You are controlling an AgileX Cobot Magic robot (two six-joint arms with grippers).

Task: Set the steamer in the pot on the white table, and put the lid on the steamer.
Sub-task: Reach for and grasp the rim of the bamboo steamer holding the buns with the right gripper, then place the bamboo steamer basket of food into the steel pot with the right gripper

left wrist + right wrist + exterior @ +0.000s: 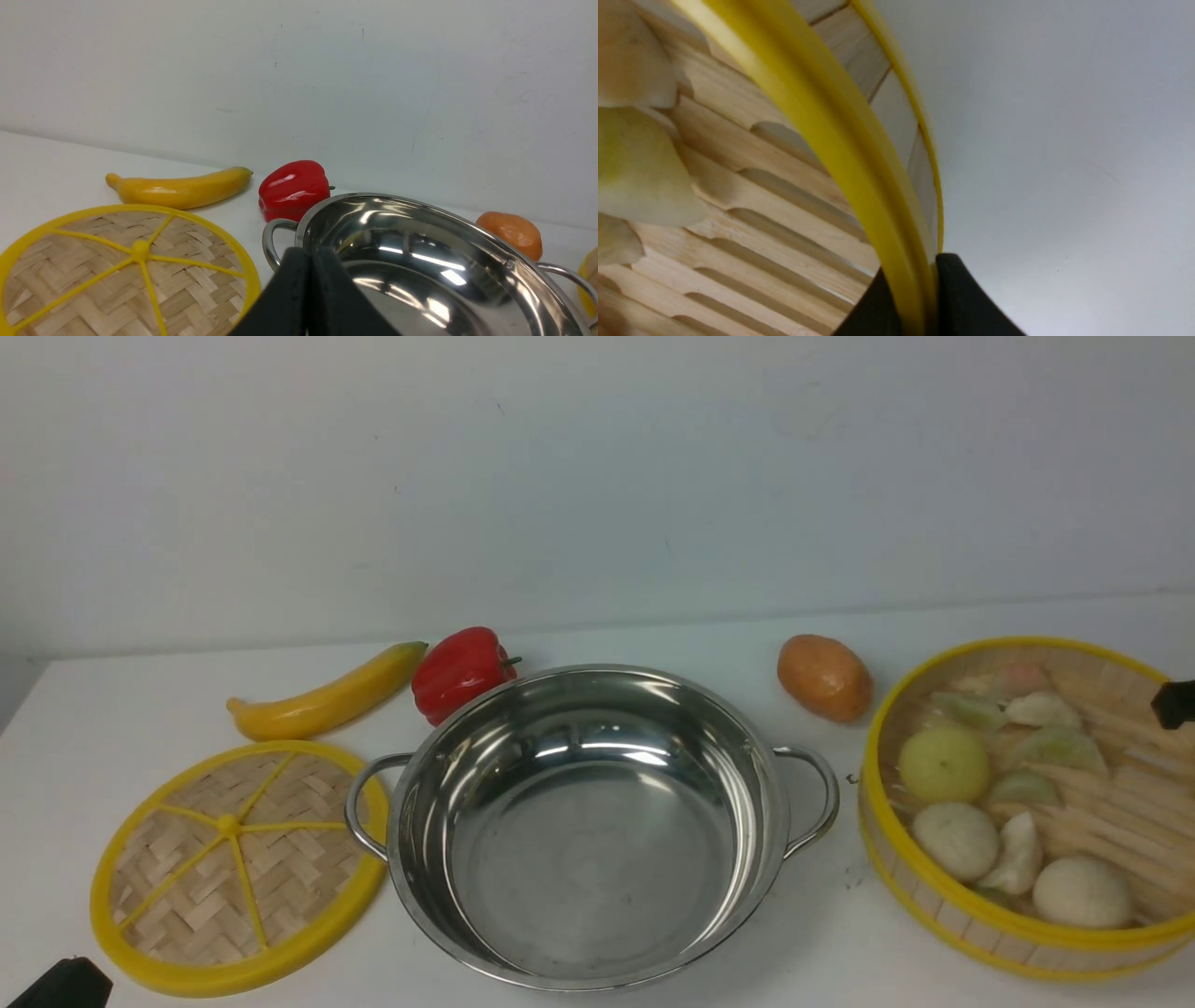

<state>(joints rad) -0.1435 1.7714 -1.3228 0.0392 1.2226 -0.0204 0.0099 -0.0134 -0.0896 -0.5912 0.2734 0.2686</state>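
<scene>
Clamped on the right rim of the steamer [822,112], my right gripper [920,289] has its grasp, but the basket sits beside the empty pot [593,840] on the white table [812,933]. My left gripper [303,261] is closed on nothing. Lifting, seating the steamer and covering it with the lid [177,896] all remain.

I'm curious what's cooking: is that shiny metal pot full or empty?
Empty: the front view shows the bare, shining floor of the pot, with nothing lying on it.
</scene>
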